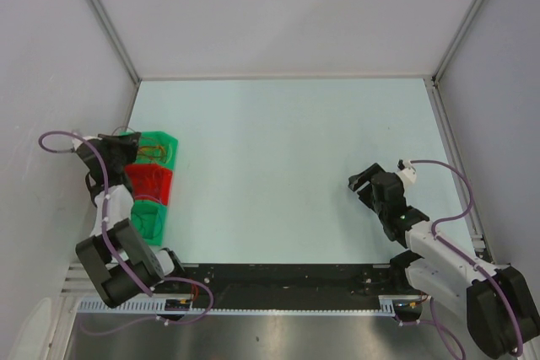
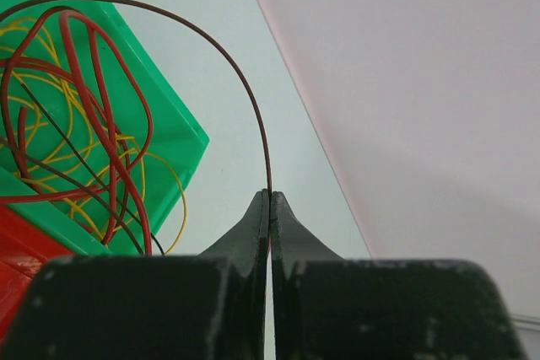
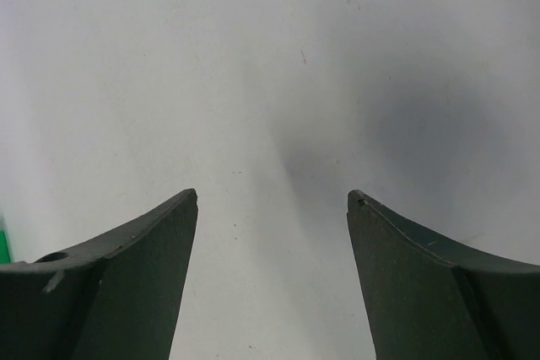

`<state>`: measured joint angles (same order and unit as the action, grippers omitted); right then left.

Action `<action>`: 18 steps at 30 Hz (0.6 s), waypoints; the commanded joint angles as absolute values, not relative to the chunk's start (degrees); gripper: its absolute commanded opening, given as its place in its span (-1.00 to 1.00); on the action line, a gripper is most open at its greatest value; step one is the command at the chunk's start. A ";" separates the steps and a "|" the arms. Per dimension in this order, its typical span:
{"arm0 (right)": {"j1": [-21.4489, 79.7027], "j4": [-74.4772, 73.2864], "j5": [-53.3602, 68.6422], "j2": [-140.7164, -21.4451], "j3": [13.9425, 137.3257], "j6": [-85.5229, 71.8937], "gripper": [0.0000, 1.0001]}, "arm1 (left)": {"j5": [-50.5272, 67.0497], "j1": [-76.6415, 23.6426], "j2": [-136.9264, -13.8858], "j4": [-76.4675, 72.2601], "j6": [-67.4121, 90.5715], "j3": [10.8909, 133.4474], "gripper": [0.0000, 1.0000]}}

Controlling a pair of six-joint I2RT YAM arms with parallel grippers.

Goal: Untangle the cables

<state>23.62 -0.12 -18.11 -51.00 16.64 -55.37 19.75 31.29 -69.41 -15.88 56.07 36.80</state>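
A tangle of thin red, maroon, dark and yellow cables (image 2: 76, 115) lies in a green tray (image 2: 173, 128) at the table's far left; it also shows in the top view (image 1: 154, 150). My left gripper (image 2: 270, 196) is shut on one maroon cable (image 2: 245, 90), which arcs up from the fingertips and back into the tangle. In the top view the left gripper (image 1: 126, 142) hangs over the tray's left end. My right gripper (image 3: 272, 200) is open and empty above bare table, at the right in the top view (image 1: 361, 181).
A red tray (image 1: 150, 183) and another green tray (image 1: 148, 218) stand in a row below the first one, along the left wall. White walls enclose the pale table (image 1: 278, 166) on three sides.
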 commanded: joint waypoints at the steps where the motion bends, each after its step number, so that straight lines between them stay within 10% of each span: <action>1: 23.29 1.93 -17.84 -51.15 18.90 -54.76 0.52 | 19.95 32.78 -63.99 -18.10 56.60 32.27 -0.99; 18: 22.85 2.46 -16.44 -51.68 18.81 -54.32 0.52 | 3.10 35.59 -47.55 11.15 53.70 26.98 -0.99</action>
<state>23.11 0.51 -16.56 -51.27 16.67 -55.20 9.08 34.89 -48.58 2.39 54.87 24.75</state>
